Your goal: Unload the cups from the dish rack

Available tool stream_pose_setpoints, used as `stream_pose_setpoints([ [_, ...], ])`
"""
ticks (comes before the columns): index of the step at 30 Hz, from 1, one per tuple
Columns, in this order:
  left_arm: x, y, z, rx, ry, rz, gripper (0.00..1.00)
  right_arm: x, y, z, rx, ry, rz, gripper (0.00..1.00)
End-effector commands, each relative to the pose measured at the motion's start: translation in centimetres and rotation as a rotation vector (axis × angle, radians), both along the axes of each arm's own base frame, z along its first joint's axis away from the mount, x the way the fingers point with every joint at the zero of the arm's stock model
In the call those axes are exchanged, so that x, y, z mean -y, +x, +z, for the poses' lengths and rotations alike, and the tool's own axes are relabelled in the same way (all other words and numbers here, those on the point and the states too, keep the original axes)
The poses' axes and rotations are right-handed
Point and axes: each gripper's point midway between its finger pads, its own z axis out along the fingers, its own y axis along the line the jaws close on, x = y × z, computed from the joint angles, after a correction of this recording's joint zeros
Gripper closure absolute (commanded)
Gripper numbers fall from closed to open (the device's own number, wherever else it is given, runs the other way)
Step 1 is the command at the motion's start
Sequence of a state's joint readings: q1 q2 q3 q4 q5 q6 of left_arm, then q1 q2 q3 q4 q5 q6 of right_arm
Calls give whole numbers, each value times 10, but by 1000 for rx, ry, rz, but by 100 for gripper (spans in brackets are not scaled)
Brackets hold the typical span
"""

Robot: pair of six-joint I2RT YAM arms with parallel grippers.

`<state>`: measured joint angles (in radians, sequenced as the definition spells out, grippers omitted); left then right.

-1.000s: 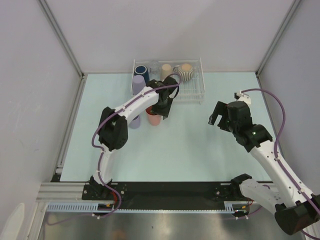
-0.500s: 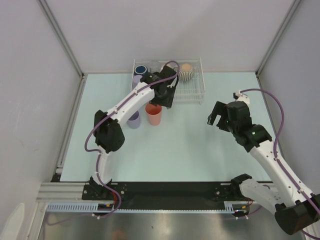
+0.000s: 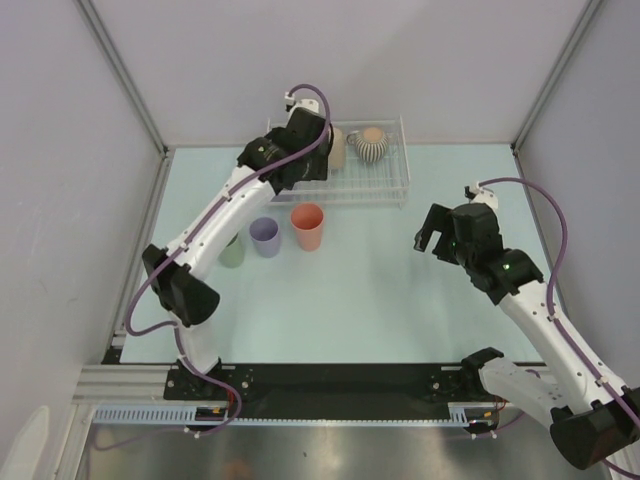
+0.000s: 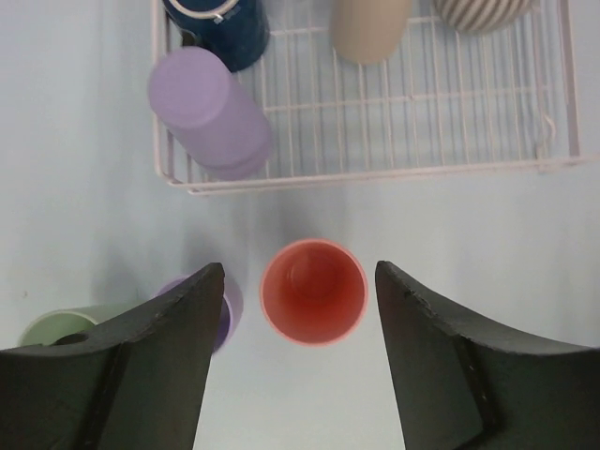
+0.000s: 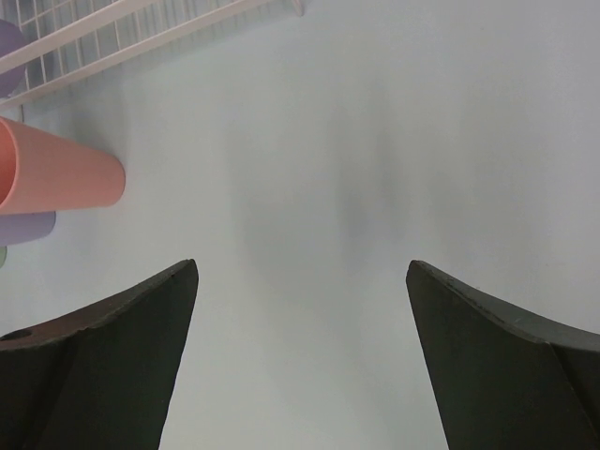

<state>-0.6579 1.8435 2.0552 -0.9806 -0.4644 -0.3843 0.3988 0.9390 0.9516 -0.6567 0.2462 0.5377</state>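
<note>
My left end effector (image 4: 298,277) hung open over the pink cup (image 4: 312,292) on the table (image 4: 525,281), beside a purple cup (image 3: 264,236). The rack (image 4: 422,103) held a blue mug (image 4: 220,23) and tan cup (image 4: 368,26), both cut off. My right end effector (image 5: 300,272) was open.

The left tool (image 4: 298,270) hangs spread wide and empty above a salmon-pink cup (image 4: 312,292) standing mouth-up on the surface (image 4: 487,281). A lavender cup (image 4: 228,307) and a pale green cup (image 4: 61,326) stand beside it. The white wire dish rack (image 4: 375,172) holds a bottom-up lavender tumbler (image 4: 209,112), a navy mug (image 4: 223,30), a tan cup (image 4: 370,28) and a ribbed beige mug (image 4: 483,11).
</note>
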Motion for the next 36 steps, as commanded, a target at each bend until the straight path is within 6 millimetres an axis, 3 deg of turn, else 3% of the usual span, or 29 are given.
stream_pose_setpoints([
  [1, -27, 33, -11, 76, 76, 152, 28, 4, -3, 13, 31, -20, 2, 0],
  [7, -36, 63, -29, 111, 29, 195, 5, 7, -12, 10, 11, -41, 9, 0],
  [9, -37, 71, -31, 115, -9, 196, 1, 9, -15, 8, 4, -49, 6, 0],
  [13, -47, 93, -43, 100, -24, 229, 0, 9, -16, 7, 1, -52, 5, 0],
  [20, -45, 116, -57, 83, -26, 219, 0, 5, -10, 0, -24, -52, 2, 0],
  [27, -56, 137, -60, 82, -40, 232, 0, 2, -4, -5, -33, -58, -3, 0],
  [36, -70, 136, -52, 99, -54, 285, 0, -1, 4, -11, -49, -67, -2, 0],
])
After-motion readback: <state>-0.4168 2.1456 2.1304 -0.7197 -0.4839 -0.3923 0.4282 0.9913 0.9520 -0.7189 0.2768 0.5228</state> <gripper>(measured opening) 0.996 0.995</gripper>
